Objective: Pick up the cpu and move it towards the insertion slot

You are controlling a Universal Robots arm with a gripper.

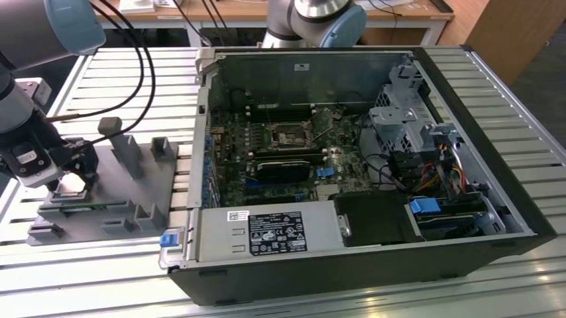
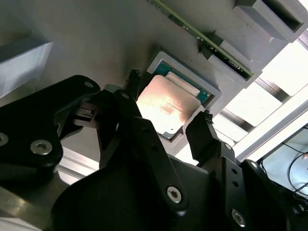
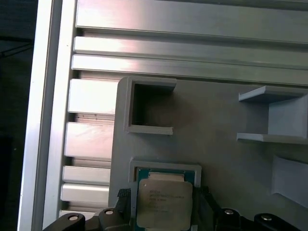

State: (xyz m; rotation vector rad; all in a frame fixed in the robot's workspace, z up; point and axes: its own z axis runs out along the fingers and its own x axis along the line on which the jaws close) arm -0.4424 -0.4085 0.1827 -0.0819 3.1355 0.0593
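The gripper (image 2: 168, 100) stands open astride the cpu (image 2: 166, 108), one finger just beside each opposite edge (chip seated flat in the grey tray (image 2: 96, 38)).

Exterior view high over computer case (image 1: 354, 271), both wrist views close above cpu (image 3: 164, 202) (image 2: 166, 108)

My gripper (image 2: 168, 98) is matt black with silver screw heads. The cpu (image 2: 166, 105) has a silvery top with a warm pinkish glare and a teal-green edge, and its holder (image 3: 216, 144) is pale grey. The memory stick (image 2: 192, 26) is green. The table (image 1: 115, 73) is silver, striped in slats. The computer case (image 1: 309, 278) is black, its board (image 1: 232, 185) dark green with blue clips (image 1: 425, 205). The insertion slot (image 1: 289, 137) has a shiny frame and a dark centre.
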